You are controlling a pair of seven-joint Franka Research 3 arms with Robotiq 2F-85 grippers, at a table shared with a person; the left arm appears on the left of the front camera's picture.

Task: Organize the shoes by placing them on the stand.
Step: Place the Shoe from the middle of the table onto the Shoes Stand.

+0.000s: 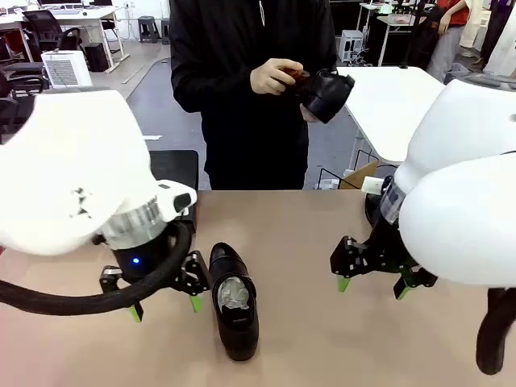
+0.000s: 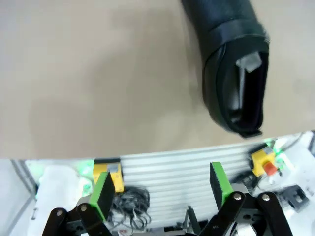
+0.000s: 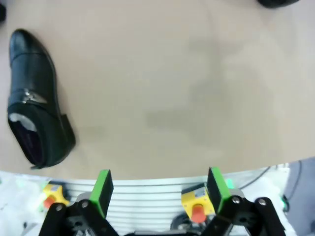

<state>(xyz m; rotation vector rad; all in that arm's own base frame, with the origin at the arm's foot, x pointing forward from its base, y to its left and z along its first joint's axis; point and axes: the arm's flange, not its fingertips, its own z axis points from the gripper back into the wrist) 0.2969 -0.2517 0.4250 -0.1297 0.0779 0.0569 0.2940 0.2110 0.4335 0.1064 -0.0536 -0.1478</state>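
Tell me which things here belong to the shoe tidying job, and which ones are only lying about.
Job: shoe on the table; shoe in the person's hands; black stand.
Lying about: cardboard box; white table behind; office chair.

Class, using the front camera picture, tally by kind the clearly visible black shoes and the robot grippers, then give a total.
Black shoes: 2 (lying shoe, held shoe)
Grippers: 2 (left gripper, right gripper)
Total: 4
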